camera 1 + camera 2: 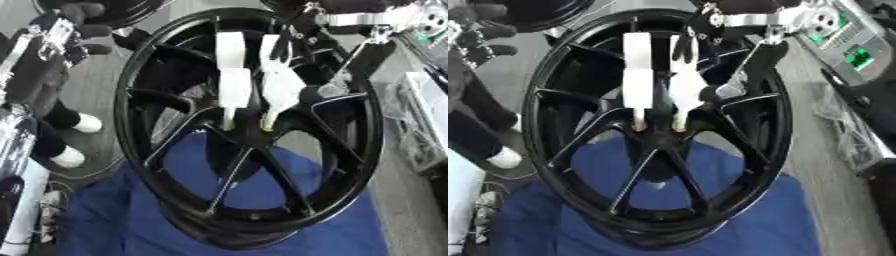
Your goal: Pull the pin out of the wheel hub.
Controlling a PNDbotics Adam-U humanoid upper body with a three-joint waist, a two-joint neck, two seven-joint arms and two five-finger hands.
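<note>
A blue cloth (131, 220) is spread beneath the black spoked wheel hub (658, 130). Four white-handled pins (233, 80) are seen seated at its centre; none is out. The right hand (302, 75) is beside one; its grip cannot be told.

The wheel hub (254, 125) is glossy black, spokes and rim alike. Four pins (234, 75) at its centre have white handles and brass-coloured tips. Beneath lies a deep blue cloth (131, 220). The right hand (750, 20), far right, is black and silver.
</note>
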